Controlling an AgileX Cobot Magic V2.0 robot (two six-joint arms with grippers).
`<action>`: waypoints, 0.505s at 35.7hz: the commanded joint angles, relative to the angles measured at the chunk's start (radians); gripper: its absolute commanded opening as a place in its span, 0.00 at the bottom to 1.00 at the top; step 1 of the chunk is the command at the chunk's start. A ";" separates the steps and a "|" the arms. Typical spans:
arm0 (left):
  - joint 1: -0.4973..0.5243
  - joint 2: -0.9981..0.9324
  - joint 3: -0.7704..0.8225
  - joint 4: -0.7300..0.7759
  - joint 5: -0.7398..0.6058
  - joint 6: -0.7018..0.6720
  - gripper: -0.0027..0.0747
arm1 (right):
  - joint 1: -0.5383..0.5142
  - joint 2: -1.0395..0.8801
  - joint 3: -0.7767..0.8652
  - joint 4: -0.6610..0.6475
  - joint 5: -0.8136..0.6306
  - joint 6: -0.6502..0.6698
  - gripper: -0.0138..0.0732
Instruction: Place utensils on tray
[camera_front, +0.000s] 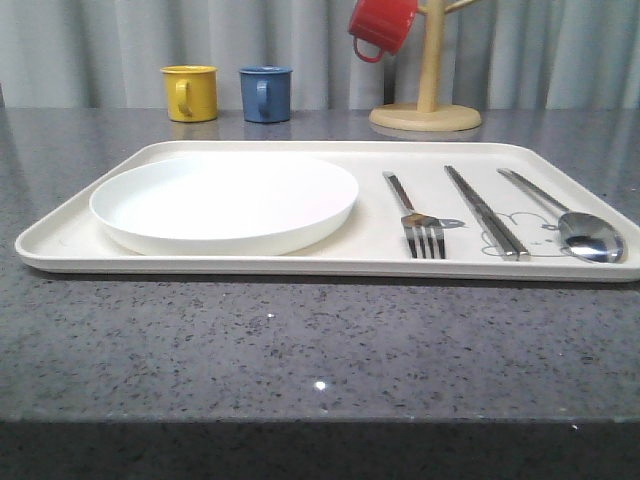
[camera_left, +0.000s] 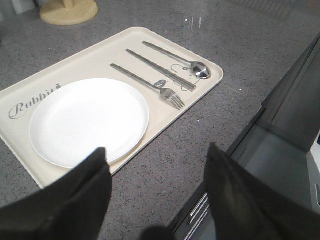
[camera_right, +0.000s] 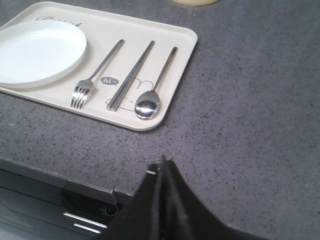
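Note:
The cream tray (camera_front: 250, 150) (camera_left: 95, 55) (camera_right: 175, 37) lies on the grey counter. On its right half lie three utensils side by side: a fork (camera_front: 412, 218) (camera_left: 145, 84) (camera_right: 97, 72), a pair of chopsticks (camera_front: 487, 213) (camera_left: 160, 70) (camera_right: 131, 75) and a spoon (camera_front: 570, 220) (camera_left: 177, 59) (camera_right: 156, 87). My left gripper (camera_left: 157, 155) is open, held high above the counter's front edge near the tray, with nothing between its fingers. My right gripper (camera_right: 162, 167) is shut on nothing, above bare counter to the right of the tray's front corner.
A round white plate (camera_front: 225, 200) (camera_left: 89, 120) (camera_right: 37, 50) fills the tray's left half. Yellow (camera_front: 190, 93) and blue (camera_front: 266, 94) mugs stand at the back. A red mug (camera_front: 382, 25) hangs on a wooden mug tree (camera_front: 428, 100). The counter's front edge drops to dark cabinet fronts (camera_left: 280, 145).

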 joint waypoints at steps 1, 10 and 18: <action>-0.008 0.006 -0.024 -0.022 -0.069 0.012 0.32 | 0.000 0.016 -0.020 -0.004 -0.090 -0.012 0.03; -0.008 0.006 -0.024 -0.020 -0.067 0.012 0.01 | 0.000 0.016 -0.020 -0.002 -0.074 -0.012 0.03; -0.008 0.006 -0.024 -0.020 -0.067 0.012 0.01 | 0.000 0.016 -0.020 -0.002 -0.074 -0.012 0.03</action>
